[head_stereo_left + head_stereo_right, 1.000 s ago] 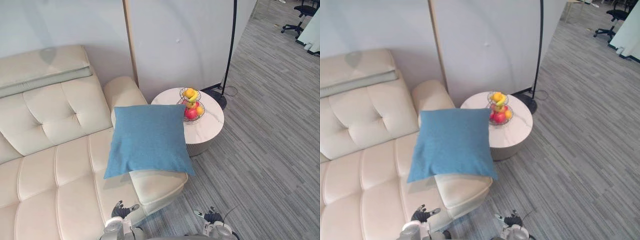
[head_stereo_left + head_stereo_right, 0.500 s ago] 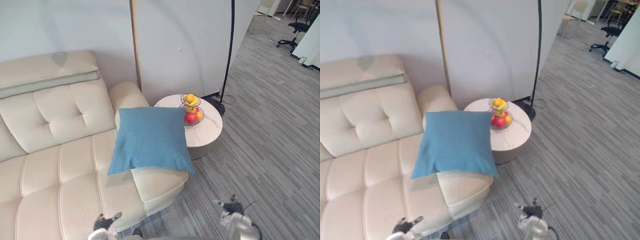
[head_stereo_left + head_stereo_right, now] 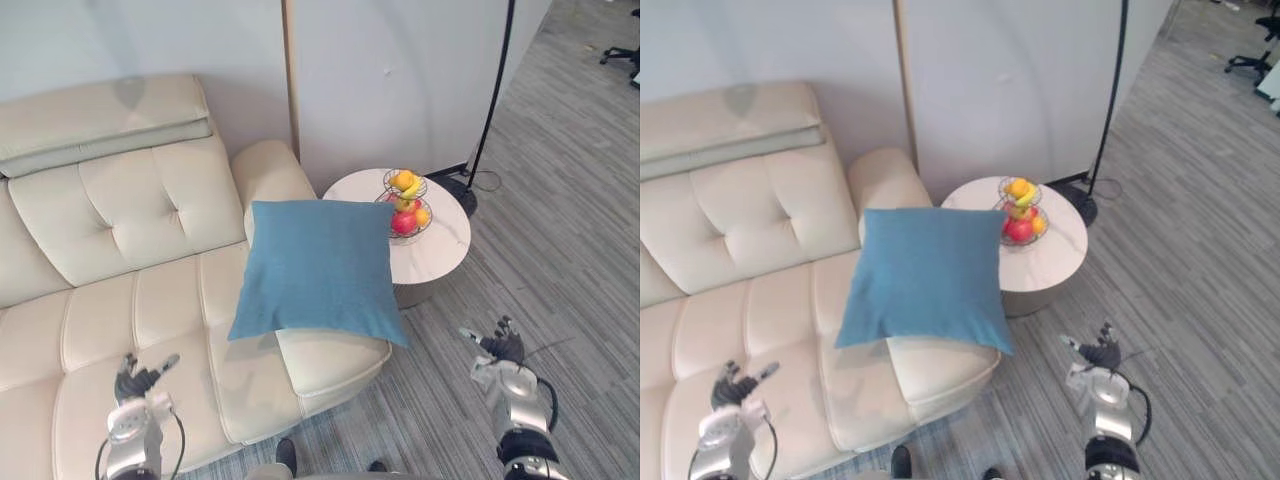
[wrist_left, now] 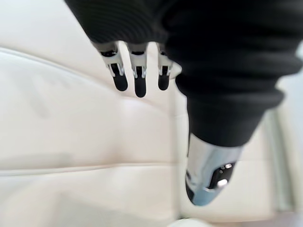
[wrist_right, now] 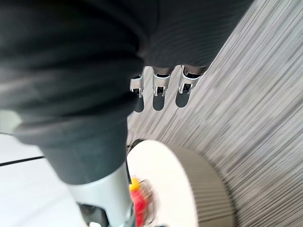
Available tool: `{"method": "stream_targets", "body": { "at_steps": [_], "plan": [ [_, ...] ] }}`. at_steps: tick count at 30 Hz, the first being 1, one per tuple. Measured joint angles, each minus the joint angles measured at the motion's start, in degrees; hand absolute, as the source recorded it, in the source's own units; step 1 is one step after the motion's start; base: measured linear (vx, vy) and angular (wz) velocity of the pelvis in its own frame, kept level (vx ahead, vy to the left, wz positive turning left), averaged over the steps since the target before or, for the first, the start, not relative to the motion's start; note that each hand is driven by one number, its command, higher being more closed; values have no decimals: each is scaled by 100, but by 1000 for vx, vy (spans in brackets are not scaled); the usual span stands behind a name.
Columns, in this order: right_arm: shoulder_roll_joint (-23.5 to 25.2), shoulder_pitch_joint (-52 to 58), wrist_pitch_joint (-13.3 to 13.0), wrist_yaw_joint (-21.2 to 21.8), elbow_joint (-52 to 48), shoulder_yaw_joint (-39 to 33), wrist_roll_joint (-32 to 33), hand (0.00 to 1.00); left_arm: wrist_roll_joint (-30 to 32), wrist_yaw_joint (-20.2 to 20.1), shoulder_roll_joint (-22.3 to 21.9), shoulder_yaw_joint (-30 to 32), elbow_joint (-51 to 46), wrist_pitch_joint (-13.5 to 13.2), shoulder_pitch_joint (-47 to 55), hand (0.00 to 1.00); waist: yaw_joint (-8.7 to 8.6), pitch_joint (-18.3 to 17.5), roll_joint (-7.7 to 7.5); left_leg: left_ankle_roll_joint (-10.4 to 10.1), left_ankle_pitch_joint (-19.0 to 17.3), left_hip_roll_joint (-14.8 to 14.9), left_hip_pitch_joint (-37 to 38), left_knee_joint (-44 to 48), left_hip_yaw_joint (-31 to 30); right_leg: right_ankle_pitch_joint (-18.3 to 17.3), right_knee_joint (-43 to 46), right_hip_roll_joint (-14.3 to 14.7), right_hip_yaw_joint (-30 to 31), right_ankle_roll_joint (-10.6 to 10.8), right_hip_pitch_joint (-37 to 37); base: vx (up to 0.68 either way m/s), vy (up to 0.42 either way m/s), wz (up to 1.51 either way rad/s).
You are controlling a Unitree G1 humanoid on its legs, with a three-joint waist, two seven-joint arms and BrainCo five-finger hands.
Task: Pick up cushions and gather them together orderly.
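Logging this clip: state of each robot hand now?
Left robot hand: open, holding nothing.
Right robot hand: open, holding nothing.

Bright even light, soft shadow under cushion [image 3: 320, 265]

— Left side?
— Left robot hand [image 3: 135, 380], fingers straight, over the sofa [image 3: 100, 300] seat. Bare leather runs from it to the blue cushion [image 3: 320, 265]. The backrest closes the far side.
— Right side?
— Right robot hand [image 3: 500, 345], fingers straight, above the floor [image 3: 580, 230]. Open floor lies between it and the cushion's near corner, which juts past the seat end. The round tabletop [image 3: 445, 245] stands just beside the cushion and carries a fruit basket [image 3: 405, 200]. Lamp pole [image 3: 497, 80] behind.
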Motion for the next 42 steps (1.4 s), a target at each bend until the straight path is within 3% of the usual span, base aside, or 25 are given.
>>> {"method": "stream_targets", "body": {
  "at_steps": [5,13,20,26,27,28,42],
  "plan": [
    [-60,-939,-44,-124,3,482,429,0,-348,215,72,-600,-150,-18,-1015,0,142,524,-27,8,-8,67,-663,443,-15,52,271,-18,277,-78,-615,-56,10,-6],
    [-9,-1738,-45,-351,252,811,782,0,-466,355,-49,-1471,-60,-23,-2172,0,179,1138,-24,84,-69,181,-1456,1018,-10,-71,1084,-81,481,-101,-1558,-106,7,-5],
    [341,-2137,-28,-487,261,1227,886,0,-472,374,-454,-2170,101,-10,-2815,0,178,1317,-24,67,-51,228,-1919,1224,-6,-125,1479,-130,534,-129,-2130,-100,8,-3],
    [383,-3120,-23,-498,281,1653,891,0,-473,589,-473,-2350,103,-11,-3548,0,178,1534,-28,36,141,300,-2341,1208,-5,9,1502,-60,546,-193,-2586,-37,-13,-3],
    [385,-3170,-23,-498,291,1685,892,0,-473,598,-471,-2360,105,-11,-3580,100,178,1536,-28,34,143,307,-2362,1208,-6,22,1475,-51,544,-191,-2593,13,-8,-4],
    [385,-3317,-24,-498,328,1755,894,100,-473,606,-472,-2382,136,-11,-3700,100,179,1536,-28,25,151,328,-2429,1208,-4,75,1396,-25,541,-202,-2627,22,-2,-4],
    [302,-3826,-109,-547,164,1930,1236,100,-803,810,-376,-2374,111,-143,-4276,100,183,1540,-20,-37,430,406,-2643,916,-27,423,904,128,484,-270,-2737,2,0,-1]
  ]
}}
